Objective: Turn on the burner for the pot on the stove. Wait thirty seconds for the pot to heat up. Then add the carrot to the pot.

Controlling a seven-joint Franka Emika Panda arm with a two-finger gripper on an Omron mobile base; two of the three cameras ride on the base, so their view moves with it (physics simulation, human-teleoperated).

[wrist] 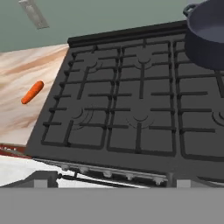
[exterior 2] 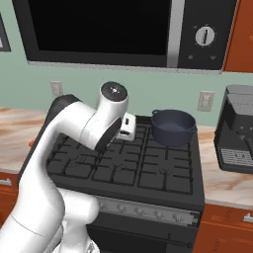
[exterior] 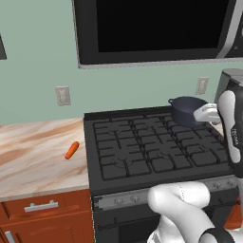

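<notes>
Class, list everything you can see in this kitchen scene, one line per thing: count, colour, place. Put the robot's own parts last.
pot: one, dark blue-grey, back right burner of the stove.
carrot: one, orange, lying on the counter left of the stove.
stove: one, black grates, grey knob strip in front.
counter: marbled beige, either side of the stove.
microwave: one, black, above the stove.
black appliance: one, grey top, counter right of the stove.
wall outlets: pale, on the green wall.
drawers: red-brown, below the counter.
arm: one, white, over the stove.
</notes>
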